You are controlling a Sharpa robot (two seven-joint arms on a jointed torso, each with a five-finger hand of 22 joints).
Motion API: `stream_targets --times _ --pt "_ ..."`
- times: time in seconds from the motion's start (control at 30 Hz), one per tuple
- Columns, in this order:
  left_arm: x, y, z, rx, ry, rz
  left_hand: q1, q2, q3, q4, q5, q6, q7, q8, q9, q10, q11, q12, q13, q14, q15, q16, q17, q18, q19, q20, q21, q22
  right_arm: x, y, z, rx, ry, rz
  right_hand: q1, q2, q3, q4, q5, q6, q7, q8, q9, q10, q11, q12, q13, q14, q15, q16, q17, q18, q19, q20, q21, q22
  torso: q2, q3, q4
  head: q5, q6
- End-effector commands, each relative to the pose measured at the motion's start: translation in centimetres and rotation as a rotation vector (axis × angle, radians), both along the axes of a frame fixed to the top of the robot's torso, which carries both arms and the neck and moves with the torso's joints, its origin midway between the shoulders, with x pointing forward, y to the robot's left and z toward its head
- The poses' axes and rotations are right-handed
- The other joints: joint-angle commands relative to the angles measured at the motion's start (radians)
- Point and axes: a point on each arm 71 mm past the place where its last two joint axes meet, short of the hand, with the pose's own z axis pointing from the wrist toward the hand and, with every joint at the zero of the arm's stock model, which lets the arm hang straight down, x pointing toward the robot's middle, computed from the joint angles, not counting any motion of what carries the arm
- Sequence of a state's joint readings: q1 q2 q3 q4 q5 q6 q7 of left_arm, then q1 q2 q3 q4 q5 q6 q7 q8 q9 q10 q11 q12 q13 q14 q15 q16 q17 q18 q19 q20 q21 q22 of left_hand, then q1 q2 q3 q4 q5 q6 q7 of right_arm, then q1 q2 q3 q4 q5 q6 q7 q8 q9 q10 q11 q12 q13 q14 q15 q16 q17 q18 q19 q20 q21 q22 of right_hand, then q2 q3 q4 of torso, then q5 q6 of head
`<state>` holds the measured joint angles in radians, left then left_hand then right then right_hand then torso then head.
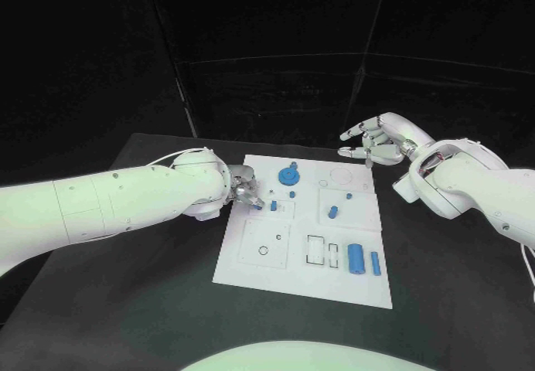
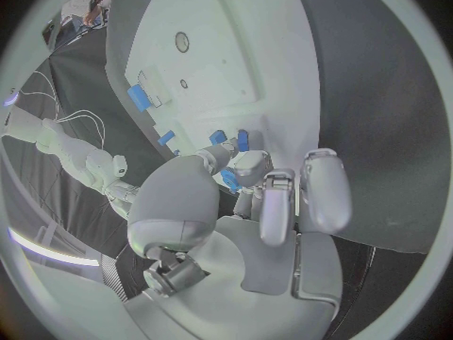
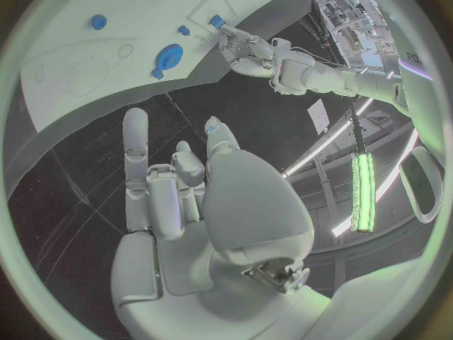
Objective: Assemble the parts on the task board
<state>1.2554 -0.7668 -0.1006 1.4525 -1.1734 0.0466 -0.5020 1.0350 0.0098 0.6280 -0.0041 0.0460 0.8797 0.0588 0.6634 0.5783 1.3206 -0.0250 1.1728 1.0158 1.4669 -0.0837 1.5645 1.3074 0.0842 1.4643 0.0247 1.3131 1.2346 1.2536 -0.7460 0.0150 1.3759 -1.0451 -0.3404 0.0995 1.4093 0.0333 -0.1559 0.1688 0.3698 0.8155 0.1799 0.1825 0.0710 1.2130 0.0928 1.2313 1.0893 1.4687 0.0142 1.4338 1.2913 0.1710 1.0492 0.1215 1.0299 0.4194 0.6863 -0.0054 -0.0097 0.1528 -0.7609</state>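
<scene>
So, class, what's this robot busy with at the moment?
It is putting small blue parts together on a white board on a black table. The left hand is down at the board's left edge, its fingers pinching a small blue piece. The right hand hovers above the board's far right corner, fingers partly curled, holding nothing. A blue gear, a few little pegs and two blue cylinders lie or stand elsewhere on the board.
</scene>
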Motion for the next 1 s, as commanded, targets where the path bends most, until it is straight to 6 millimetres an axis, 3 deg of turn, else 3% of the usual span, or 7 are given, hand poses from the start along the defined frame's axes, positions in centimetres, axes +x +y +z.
stream_targets --times 0.03,0.17,0.3,0.77,1.0 --pt "-0.41 -0.04 -1.00 0.041 0.076 -0.026 -0.023 -0.001 0.072 -0.064 0.002 0.007 -0.015 0.010 0.003 0.005 -0.005 0.002 0.001 0.104 -0.008 0.006 0.263 -0.014 0.017 -0.009 -0.002 0.000 -0.01 0.09 0.14 0.004 -0.003 0.009 0.003 0.009 -0.005 0.003 0.006 -0.005 0.000 0.004 0.000 -0.001 -0.001 0.002 0.001 0.034 -0.002 -0.001 0.001 0.014 0.006 -0.004 -0.007 -0.001 0.000 0.0000 -0.0015 0.000 -0.001" --pt "-0.19 0.03 -1.09 0.053 0.091 -0.028 -0.048 -0.007 0.053 -0.046 0.002 0.007 -0.018 0.014 0.007 0.003 -0.007 0.002 -0.001 0.104 -0.010 0.006 0.263 -0.013 0.015 -0.011 -0.005 -0.003 -0.01 0.09 0.14 0.004 -0.002 0.009 0.003 0.009 -0.005 0.003 0.006 -0.005 0.000 0.004 0.000 -0.001 -0.001 0.002 0.001 0.034 -0.002 -0.001 0.001 0.014 0.006 -0.004 -0.007 -0.001 0.000 -0.0004 -0.0012 -0.001 -0.001" --pt "0.02 0.02 -1.14 0.059 0.096 -0.027 -0.068 0.001 0.039 -0.023 0.002 0.007 -0.020 0.016 0.008 0.003 -0.009 0.004 0.001 0.104 -0.012 0.006 0.263 -0.014 0.016 -0.013 -0.005 -0.002 -0.02 0.11 0.14 0.004 -0.002 0.010 0.002 0.009 -0.006 0.003 0.006 -0.005 0.000 0.004 0.000 -0.002 -0.001 0.002 0.000 0.034 -0.002 -0.001 0.001 0.014 0.006 -0.004 -0.007 -0.001 0.000 0.0002 -0.0011 -0.002 0.000" --pt "0.26 -0.16 -1.20 0.064 0.106 -0.030 -0.080 -0.001 0.025 -0.014 0.001 0.011 -0.022 0.021 0.011 0.005 -0.011 0.007 0.004 0.104 -0.013 0.006 0.263 -0.015 0.017 -0.014 -0.001 0.004 0.01 0.14 0.11 0.004 0.000 0.012 0.002 0.009 -0.006 0.003 0.006 -0.005 0.000 0.004 0.000 -0.002 -0.001 0.002 0.000 0.034 -0.002 -0.001 0.001 0.014 0.006 -0.004 -0.007 -0.001 0.000 -0.0004 -0.0004 -0.003 -0.003" --pt "0.27 -0.20 -1.22 0.065 0.107 -0.031 -0.098 -0.017 -0.008 -0.005 0.001 0.016 -0.024 0.026 0.014 0.007 -0.012 0.010 0.007 0.104 -0.015 0.006 0.263 -0.015 0.018 -0.016 0.000 0.006 0.00 0.10 0.12 0.004 -0.001 0.010 0.002 0.010 -0.006 0.004 0.006 -0.005 0.000 0.005 0.000 -0.002 -0.001 0.001 -0.001 0.033 -0.002 -0.002 -0.001 0.014 0.006 -0.004 -0.007 -0.001 0.000 -0.0008 -0.0009 -0.003 -0.005"
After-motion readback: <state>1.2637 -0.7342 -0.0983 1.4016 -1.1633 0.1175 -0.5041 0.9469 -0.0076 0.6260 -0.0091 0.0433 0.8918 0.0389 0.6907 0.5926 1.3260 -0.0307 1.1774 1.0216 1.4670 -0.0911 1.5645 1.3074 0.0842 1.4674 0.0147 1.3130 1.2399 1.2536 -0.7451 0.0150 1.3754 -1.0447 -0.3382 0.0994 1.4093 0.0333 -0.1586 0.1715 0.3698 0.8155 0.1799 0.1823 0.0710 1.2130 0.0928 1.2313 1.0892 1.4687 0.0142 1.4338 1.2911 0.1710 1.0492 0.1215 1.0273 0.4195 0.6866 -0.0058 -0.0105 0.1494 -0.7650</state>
